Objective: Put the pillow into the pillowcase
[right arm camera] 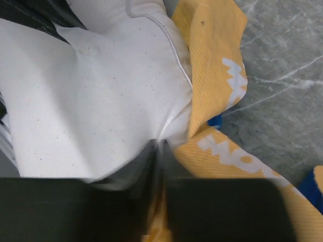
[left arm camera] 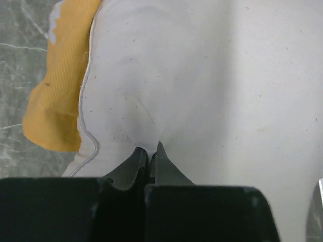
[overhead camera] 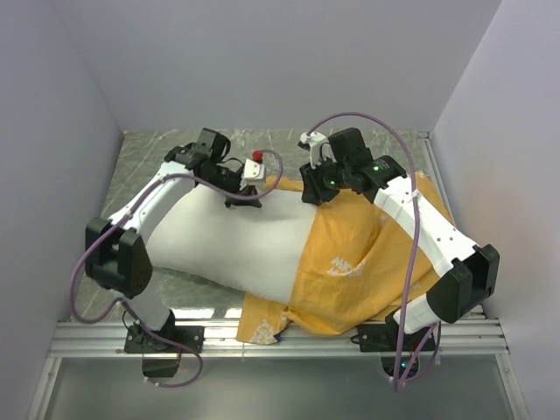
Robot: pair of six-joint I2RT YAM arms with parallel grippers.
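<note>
Progress looks partial: the pillow [overhead camera: 227, 249] has one end inside the pillowcase [overhead camera: 367, 254], while the larger part of it lies bare outside the pillowcase's mouth, on the left arm's side of it; the pillowcase lies orange face up with its white lettering showing, creased and slack; a bunched orange corner pokes out at the near side of its mouth, and slivers of blue peep from under its edge in the right wrist view; the left gripper [left arm camera: 149, 155] sits just outside the pillowcase's mouth at the far edge, its jaws closed tight on a small pinch of white pillow cloth; the right gripper [right arm camera: 159, 147] sits right at the pillowcase's mouth, also on the far edge, its jaws almost together with only a thin slit between them and a pucker of white pillow cloth drawn into them; the orange hem lies just beside that pinch, and I cannot tell whether it is caught as well; so the start is made, since the mouth is open and around the pillow's end; what is left, in my judgement, is most of the job: the pillow must go deeper, or the pillowcase be drawn along the whole bare length, and the bunched corner spread so that the near side follows the far side.
</note>
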